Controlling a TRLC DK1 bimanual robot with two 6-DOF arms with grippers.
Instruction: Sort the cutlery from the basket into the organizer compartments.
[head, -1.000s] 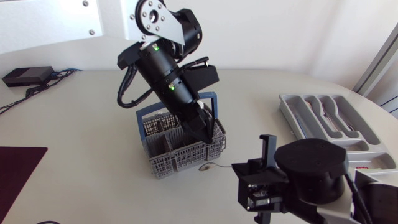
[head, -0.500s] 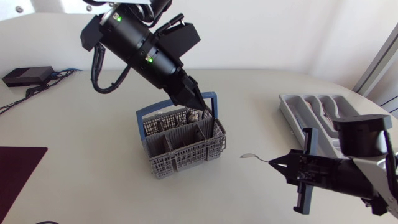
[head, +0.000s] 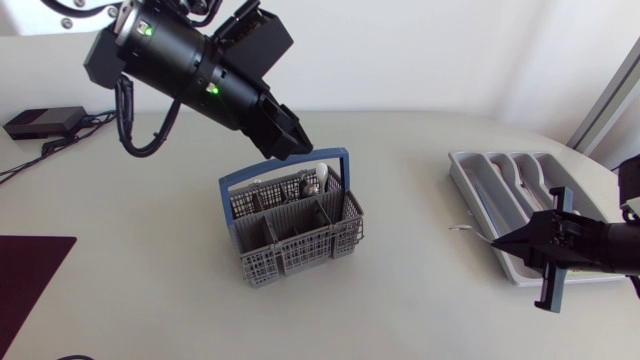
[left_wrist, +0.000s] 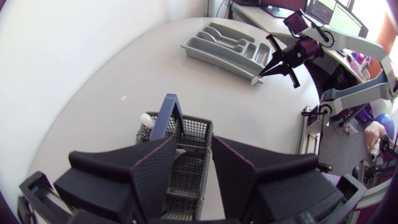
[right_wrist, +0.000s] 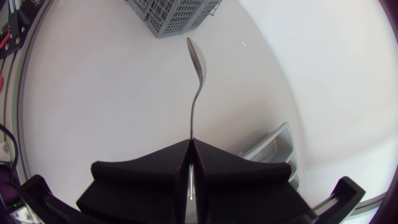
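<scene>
Beside organizer (head: 460, 178): right gripper (right_wrist: 189, 146) was clamped on spoon (right_wrist: 198, 65) handle.
Spoon axis: bowl pointed toward basket (head: 300, 252), away from organizer.
Left gripper (left_wrist: 194, 152): stood partly open and empty above basket.
Nearer arm: right.

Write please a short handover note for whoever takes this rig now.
Left gripper: open, empty, above the grey plastic basket with blue handle.
Right gripper: shut on a silver metal spoon, beside the grey plastic organizer tray.
Done: sorted cutlery lies in the tray.
Left: place the spoon; unsorted cutlery stands in the basket.
</scene>
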